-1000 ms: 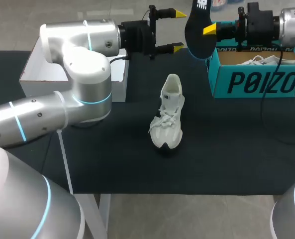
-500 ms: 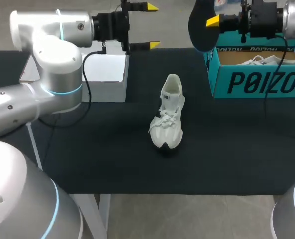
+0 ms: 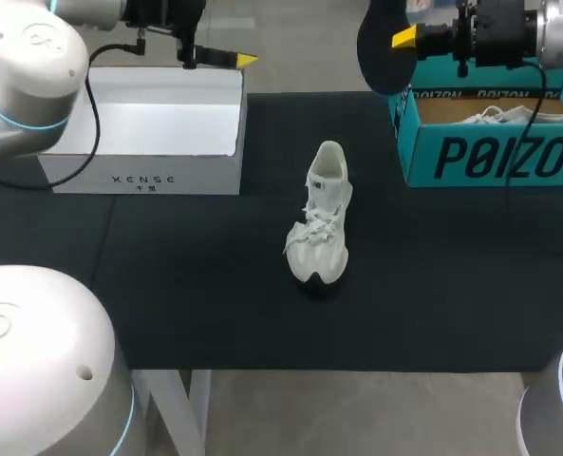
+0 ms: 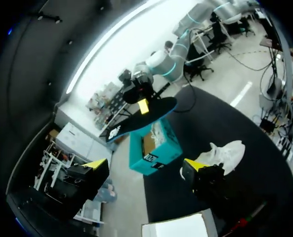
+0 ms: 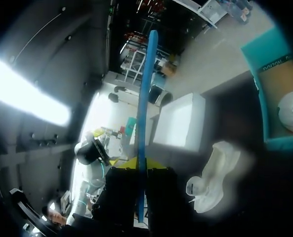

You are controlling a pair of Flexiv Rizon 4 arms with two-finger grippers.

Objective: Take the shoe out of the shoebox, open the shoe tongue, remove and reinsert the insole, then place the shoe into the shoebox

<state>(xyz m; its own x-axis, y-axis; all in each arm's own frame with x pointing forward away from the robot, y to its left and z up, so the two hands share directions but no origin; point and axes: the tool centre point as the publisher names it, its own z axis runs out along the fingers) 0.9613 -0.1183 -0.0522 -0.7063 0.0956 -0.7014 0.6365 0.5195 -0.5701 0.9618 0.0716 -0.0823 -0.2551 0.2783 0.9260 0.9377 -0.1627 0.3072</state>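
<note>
what moved: left gripper (image 4: 144,164) has swung way back toward the table's far-left corner, so the white open-topped cardboard box (image 3: 148,123) it was covering is now in plain sight. The right gripper (image 3: 406,38) and the shoe basically haven't budged.
left gripper: up over the far rim of the white box. Fingers spread wide with nothing between them. The head view only catches one yellow tip, but the left wrist view shows both, well apart.
right gripper: held in the air above the near-left corner of the teal cardboard shoebox (image 3: 490,152), fingers pinching the dark flat foam insole (image 3: 381,47). In the right wrist view the insole runs edge-on, straight out from between the two fingers.
shoe: white lace-up sneaker (image 3: 321,214) sitting upright on the black table top (image 3: 215,285), roughly mid-table, toe toward the near edge, heel toward the far side. Laces look loose. Neither gripper is touching it.
shoebox: at the far right of the table, open on top, with a second white shoe (image 3: 490,114) lying inside.
white box: far left, well apart from the sneaker.
</note>
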